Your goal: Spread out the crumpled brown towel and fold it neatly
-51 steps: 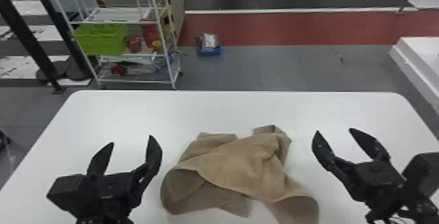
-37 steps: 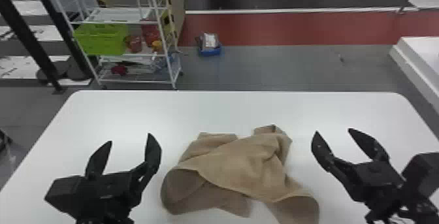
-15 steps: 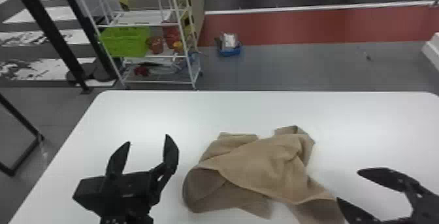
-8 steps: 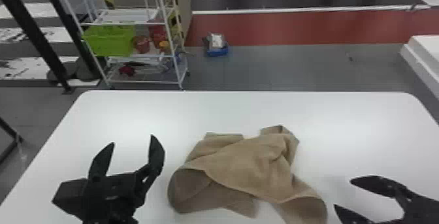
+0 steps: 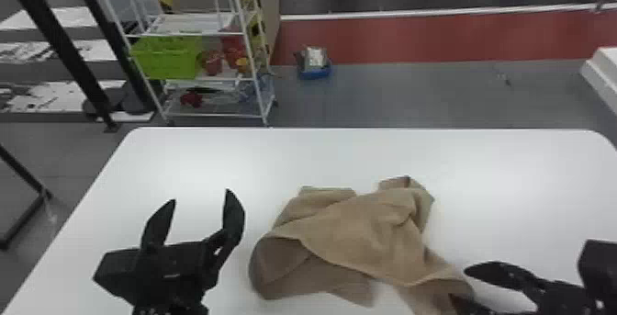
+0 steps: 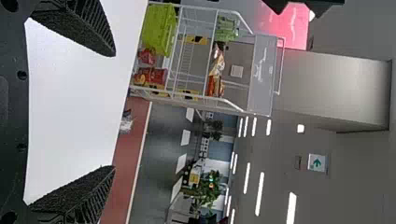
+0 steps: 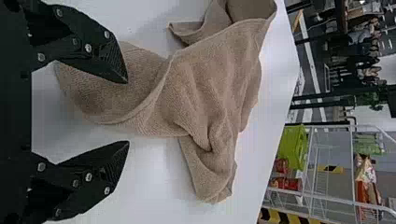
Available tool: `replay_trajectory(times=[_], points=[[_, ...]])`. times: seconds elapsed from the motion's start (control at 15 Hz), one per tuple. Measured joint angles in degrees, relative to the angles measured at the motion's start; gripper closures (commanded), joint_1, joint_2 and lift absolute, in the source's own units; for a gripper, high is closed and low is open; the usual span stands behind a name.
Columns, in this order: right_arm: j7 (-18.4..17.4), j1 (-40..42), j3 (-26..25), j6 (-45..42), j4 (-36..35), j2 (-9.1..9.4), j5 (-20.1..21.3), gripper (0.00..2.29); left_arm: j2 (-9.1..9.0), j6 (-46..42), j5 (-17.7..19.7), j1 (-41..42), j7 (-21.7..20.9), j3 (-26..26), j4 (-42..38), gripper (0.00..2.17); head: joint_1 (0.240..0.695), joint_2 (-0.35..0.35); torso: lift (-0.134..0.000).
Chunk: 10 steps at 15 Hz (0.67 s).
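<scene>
Towel (image 5: 362, 236) is crumpled on the white table (image 5: 206, 162), between the two grippers in the head view, toward the near side. Not spread, not folded. A broad flap lies slantwise over the rest, the left side curls into a rounded fold with the darker-looking inside showing, and the far right corner is bunched. One end runs out toward the near right.

Left gripper (image 5: 201, 195): left of the towel, fingers wide apart, nothing between them. Its fingers point toward the far side of the table, and it is apart from the cloth.

Right gripper (image 5: 458, 284): at the towel's near right end, fingers spread, not clamped on anything. In the right wrist view one finger overlaps the cloth and the other has bare table behind it. Can't tell if that first finger touches the towel. Fingers point in across the table toward the towel.

Background: white rack (image 5: 197, 22) beyond the table, far left, with a green crate (image 5: 167, 59) and some red items on it. Blue tub (image 5: 314, 74) on the floor right of the rack, by the red floor strip (image 5: 436, 38). Green arrow sign (image 6: 317, 163) up high in the left wrist view.
</scene>
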Motion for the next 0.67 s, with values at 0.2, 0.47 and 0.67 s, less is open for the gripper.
replay_trajectory(times=[0.2,0.47,0.67], points=[[-1.1,-0.3,0.5,0.3,-0.3,0.08,0.7,1.37,0.12,0.0,0.0,0.0,-0.1,0.0,-0.2,0.0,0.695,0.145,-0.122],[-3.0,-0.6,1.5,0.0,-0.3,0.21,2.5,1.43,0.37,0.2,0.0,-0.2,-0.2,-0.2,-0.1,0.0,0.695,0.14,-0.122],[-4.3,-1.3,2.3,0.3,-0.1,0.72,3.9,1.5,0.53,0.5,0.0,-0.4,-0.2,-0.3,-0.1,0.0,0.695,0.139,-0.122]])
